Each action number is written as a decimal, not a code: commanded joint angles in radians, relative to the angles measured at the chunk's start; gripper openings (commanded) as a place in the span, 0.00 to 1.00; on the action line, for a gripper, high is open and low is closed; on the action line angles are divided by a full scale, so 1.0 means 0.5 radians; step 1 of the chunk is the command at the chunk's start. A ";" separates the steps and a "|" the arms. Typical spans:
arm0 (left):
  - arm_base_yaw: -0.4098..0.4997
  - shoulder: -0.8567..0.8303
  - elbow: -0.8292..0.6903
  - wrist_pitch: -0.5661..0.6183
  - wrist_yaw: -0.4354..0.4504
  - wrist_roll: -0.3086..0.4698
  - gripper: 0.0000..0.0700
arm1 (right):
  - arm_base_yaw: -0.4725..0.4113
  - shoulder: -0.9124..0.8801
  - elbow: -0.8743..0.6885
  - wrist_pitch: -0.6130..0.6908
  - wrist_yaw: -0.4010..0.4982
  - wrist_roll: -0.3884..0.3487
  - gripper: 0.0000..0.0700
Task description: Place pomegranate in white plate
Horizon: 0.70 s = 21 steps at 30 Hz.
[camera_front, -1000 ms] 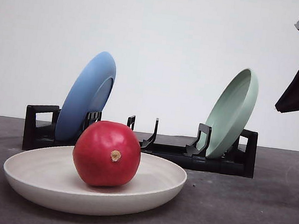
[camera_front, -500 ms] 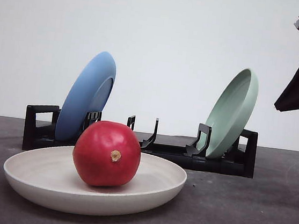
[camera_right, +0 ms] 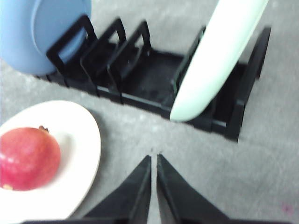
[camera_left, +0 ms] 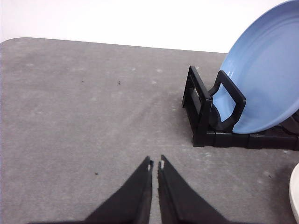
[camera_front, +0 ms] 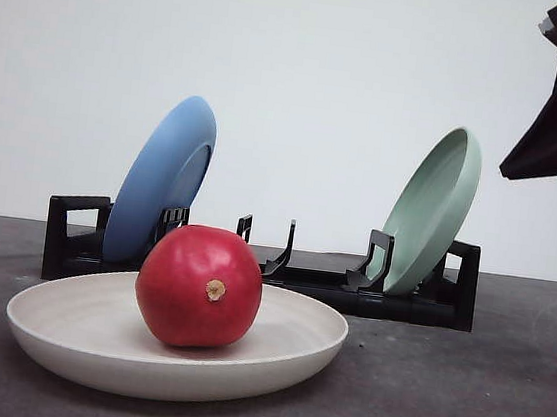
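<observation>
Pomegranate (camera_front: 198, 286) in white plate (camera_front: 91, 348)

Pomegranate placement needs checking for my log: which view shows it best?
The front view: the whole pomegranate sits in the white plate, sharp and unobstructed. The right wrist view shows it blurred and cropped at the edge.
</observation>
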 commanded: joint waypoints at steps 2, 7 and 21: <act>0.004 -0.004 -0.019 0.024 -0.005 0.011 0.00 | 0.012 0.008 0.002 0.043 -0.001 -0.008 0.02; 0.004 -0.004 -0.019 0.024 -0.006 0.011 0.00 | -0.005 -0.086 0.001 0.016 0.028 -0.213 0.02; 0.004 -0.004 -0.019 0.024 -0.005 0.011 0.00 | -0.389 -1.005 -0.640 -0.011 0.491 -0.335 0.02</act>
